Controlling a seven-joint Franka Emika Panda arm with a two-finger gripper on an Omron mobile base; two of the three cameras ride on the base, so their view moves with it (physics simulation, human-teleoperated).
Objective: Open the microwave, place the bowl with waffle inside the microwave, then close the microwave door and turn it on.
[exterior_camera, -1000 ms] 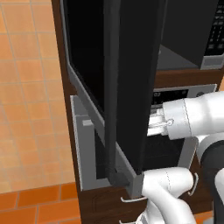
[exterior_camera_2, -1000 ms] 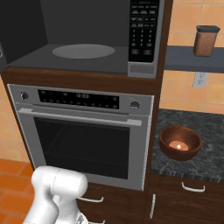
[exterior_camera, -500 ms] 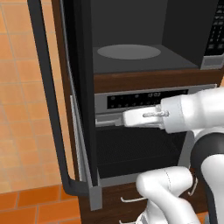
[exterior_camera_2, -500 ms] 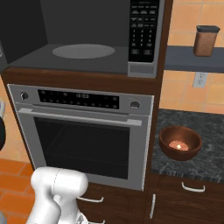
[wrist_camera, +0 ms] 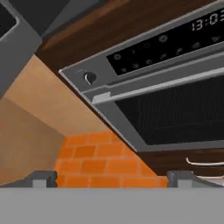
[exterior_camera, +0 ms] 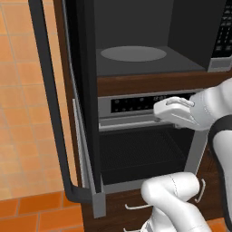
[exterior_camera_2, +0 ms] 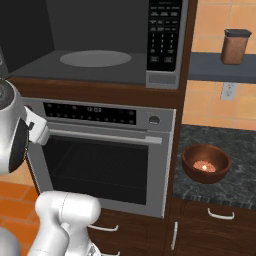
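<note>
While the microwave door (exterior_camera: 86, 99) stands swung fully out to the left, edge-on in the left base view, its long dark bar handle (exterior_camera: 50, 99) hangs out over the orange tile floor. Microwave (exterior_camera_2: 100, 45) cavity open and unobstructed: one round grey plate (exterior_camera_2: 95, 58) on its floor, nothing on it. Keypad strip (exterior_camera_2: 164, 35) at the cavity's right edge.

Gripper (wrist_camera: 111, 178) sits below the cavity, in front of the silver oven (exterior_camera_2: 105, 150), at about the level of its control panel; both fingertips (wrist_camera: 41, 178) show far apart in the hand view, jaws spread wide, nothing between them. Hand view looks across the oven's left corner, with one knob (wrist_camera: 89, 78) and the end of its horizontal handle (wrist_camera: 144, 89) ahead and the orange floor below.

Bowl with waffle (exterior_camera_2: 205, 163) rests on the dark speckled counter (exterior_camera_2: 235, 170) to the right of the oven, well apart from the gripper and lower than the microwave floor. Open counter around it on all sides but the left, where the oven cabinet is close beside it.

Count: one bowl, one brown canister (exterior_camera_2: 235, 46) on the grey shelf (exterior_camera_2: 210, 67) above the counter, one wall outlet (exterior_camera_2: 228, 90) beneath that shelf.
</note>
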